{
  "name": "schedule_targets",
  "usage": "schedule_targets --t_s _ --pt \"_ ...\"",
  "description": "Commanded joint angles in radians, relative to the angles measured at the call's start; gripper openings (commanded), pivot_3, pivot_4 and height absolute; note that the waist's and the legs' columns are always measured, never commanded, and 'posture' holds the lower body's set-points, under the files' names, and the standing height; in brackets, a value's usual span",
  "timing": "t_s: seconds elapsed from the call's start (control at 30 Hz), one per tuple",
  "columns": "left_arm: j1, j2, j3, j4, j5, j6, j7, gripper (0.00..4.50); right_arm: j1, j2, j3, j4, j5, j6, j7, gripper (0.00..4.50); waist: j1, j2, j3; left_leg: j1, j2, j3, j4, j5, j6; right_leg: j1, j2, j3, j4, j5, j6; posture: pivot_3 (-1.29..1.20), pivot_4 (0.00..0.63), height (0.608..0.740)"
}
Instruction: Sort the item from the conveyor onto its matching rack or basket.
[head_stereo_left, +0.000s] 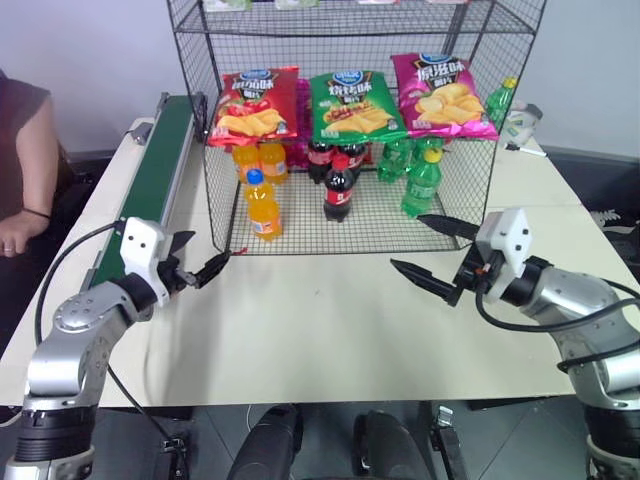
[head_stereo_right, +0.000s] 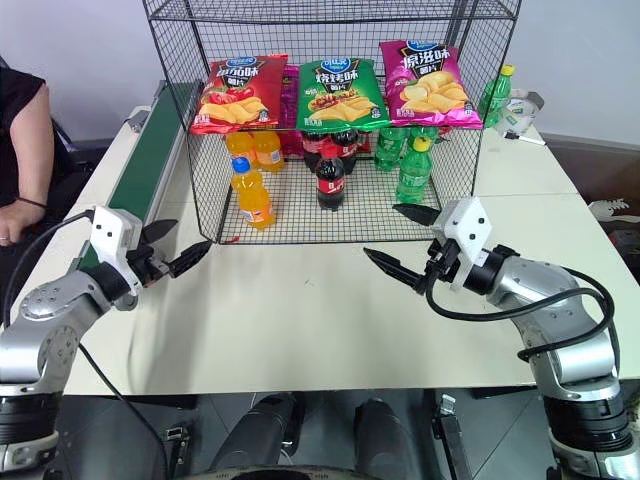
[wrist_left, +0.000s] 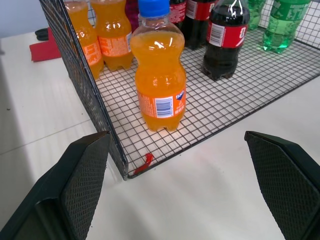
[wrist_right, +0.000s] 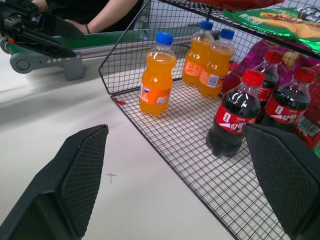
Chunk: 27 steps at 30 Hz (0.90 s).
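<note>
The item, an orange soda bottle (head_stereo_left: 264, 205) with a blue cap, stands upright on the bottom tier of the black wire rack (head_stereo_left: 380, 228), near its front left corner. It looms close in the left wrist view (wrist_left: 159, 75). My left gripper (head_stereo_left: 210, 247) hovers open and empty over the table just left of that corner, pointing at the rack. My right gripper (head_stereo_left: 406, 240) is open and empty too, in front of the rack's right half. The green conveyor (head_stereo_left: 158, 150) runs along the table's left side with nothing on the belt stretch I see.
On the same tier stand two more orange bottles (head_stereo_left: 260, 160), cola bottles (head_stereo_left: 338, 190) and green bottles (head_stereo_left: 420, 180). Chip bags (head_stereo_left: 355, 105) lie on the tier above. A person (head_stereo_left: 20, 170) sits left of the conveyor. A green bottle (head_stereo_left: 500, 100) stands outside the rack at the right.
</note>
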Motion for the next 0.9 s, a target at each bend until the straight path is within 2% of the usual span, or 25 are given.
schedule_targets --t_s 0.03,0.9 --pt "0.002 0.009 0.029 -0.032 -0.002 -0.020 -0.004 4.47 -0.010 0.003 -0.014 -0.001 0.013 -0.009 0.003 4.50 0.000 0.000 0.000 0.000 0.000 0.000 0.000 0.000 0.000 0.000 0.000 0.000 0.000 0.000 0.000 0.00 0.150 0.740" --pt "-0.028 -0.025 0.021 0.015 0.040 -0.043 0.047 4.47 0.006 0.057 0.019 0.072 -0.023 -0.092 0.022 4.50 0.000 0.000 0.000 0.000 0.000 0.000 0.000 0.000 0.000 0.000 0.000 0.000 0.000 0.000 0.000 0.00 0.150 0.740"
